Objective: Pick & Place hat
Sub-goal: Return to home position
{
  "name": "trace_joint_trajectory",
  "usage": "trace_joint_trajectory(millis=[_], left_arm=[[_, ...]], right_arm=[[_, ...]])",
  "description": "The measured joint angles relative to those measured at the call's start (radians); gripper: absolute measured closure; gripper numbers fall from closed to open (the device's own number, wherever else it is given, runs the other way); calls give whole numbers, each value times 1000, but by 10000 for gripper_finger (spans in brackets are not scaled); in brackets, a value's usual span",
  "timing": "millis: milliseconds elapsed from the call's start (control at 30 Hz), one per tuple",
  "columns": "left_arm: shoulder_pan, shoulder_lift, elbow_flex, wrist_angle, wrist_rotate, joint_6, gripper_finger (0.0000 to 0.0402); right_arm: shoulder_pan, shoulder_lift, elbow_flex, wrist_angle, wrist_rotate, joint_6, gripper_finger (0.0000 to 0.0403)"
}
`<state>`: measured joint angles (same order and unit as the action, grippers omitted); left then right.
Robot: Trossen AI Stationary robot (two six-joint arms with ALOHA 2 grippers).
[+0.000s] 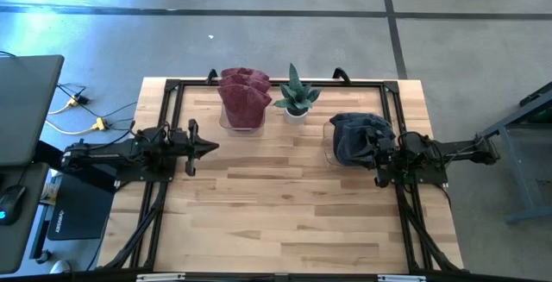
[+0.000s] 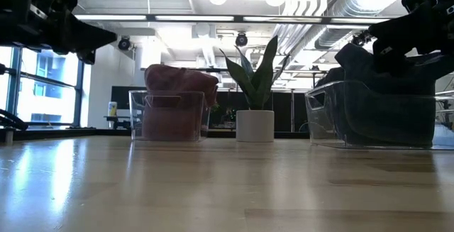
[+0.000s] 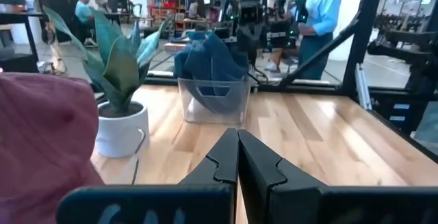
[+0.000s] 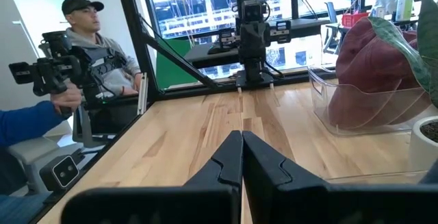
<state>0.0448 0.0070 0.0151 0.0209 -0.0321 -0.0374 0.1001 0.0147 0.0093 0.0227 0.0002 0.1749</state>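
**Inspector:** Position of the caps?

**Recorder:** The red caps [image 1: 244, 92] are piled in the left transparent bin [image 2: 137, 115] at the far side of the table [image 1: 285, 217]. The blue cap [image 1: 355, 140] fills the right transparent bin [image 2: 323, 115]. 1 potted plant [image 1: 296, 101] stands between the 2 bins.

**Inspector:** Left gripper?

**Recorder:** The left gripper [image 3: 237, 157] hangs over the table's left side, near the red caps' bin but apart from it. Its fingers are pressed flat together with nothing between them.

**Inspector:** Right gripper?

**Recorder:** The right gripper [image 4: 241, 157] is the same, fingers closed against each other and empty. From above it sits at the right edge of the blue cap's bin (dark metal over dark cloth there). It appears to be clear of the bin, but I cannot confirm whether they touch. The low view shows both arms raised above the tabletop.
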Motion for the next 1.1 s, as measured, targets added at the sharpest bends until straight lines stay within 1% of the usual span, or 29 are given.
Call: trace_joint_trajectory(millis=[1100], left_arm=[[0,10,-3,-2,-2,-13,401]], right_arm=[[0,0,0,0,0,0,402]])
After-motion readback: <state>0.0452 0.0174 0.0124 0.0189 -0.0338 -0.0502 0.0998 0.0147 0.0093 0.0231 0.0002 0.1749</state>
